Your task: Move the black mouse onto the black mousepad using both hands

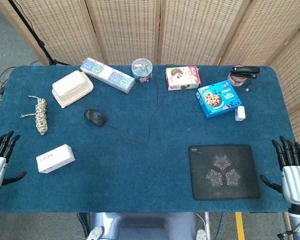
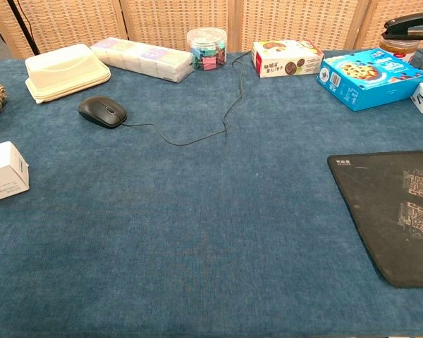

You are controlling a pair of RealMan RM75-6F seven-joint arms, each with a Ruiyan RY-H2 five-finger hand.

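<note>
Both hands, left and right, wait empty with fingers spread. The mouse lies nearer the left, the mousepad beside the right, so a handover looks likely.

the black mouse lies on the left half of the table, its cable looping toward the back edge. the black mousepad sits near the front right corner, well apart from the mouse. the left hand hangs at the front left edge and the right hand at the front right edge, both holding nothing, fingers apart. a small white box rests near the left hand. a blue snack box, perhaps cookies, lies toward the back right.
</note>
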